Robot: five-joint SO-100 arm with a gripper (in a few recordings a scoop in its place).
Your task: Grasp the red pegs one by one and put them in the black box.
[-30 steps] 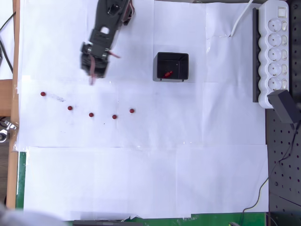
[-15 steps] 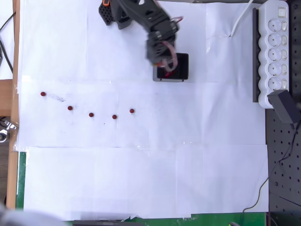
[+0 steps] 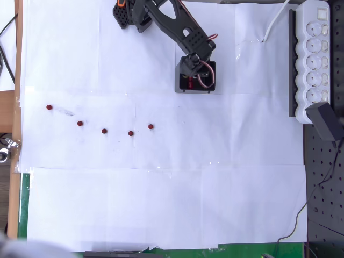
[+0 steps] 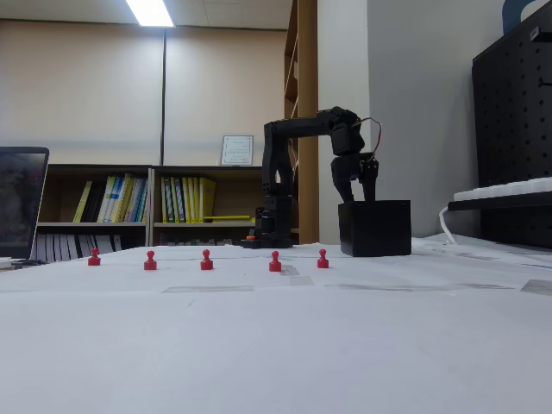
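Note:
Several red pegs lie in a loose row on the white paper, from the leftmost peg [image 3: 49, 107] [image 4: 94, 257] to the rightmost peg [image 3: 150, 127] [image 4: 323, 258]. The black box [image 3: 195, 90] [image 4: 374, 228] stands behind them, right of centre. My gripper [image 3: 194, 77] [image 4: 360, 195] hangs straight over the box, pointing down, its tips at the rim. In the fixed view the two fingers stand apart with a gap between them. In the overhead view a bit of red [image 3: 188, 83] shows inside the box beside the gripper; it is a peg.
A white power strip [image 3: 315, 56] on a black rail runs along the right edge, with a black plug [image 3: 325, 121] below it. The arm's base [image 3: 131, 13] sits at the top. White paper sheets cover the table toward the front.
The arm has swung right, from above the left part of the table to over the black box, and has settled at its opening.

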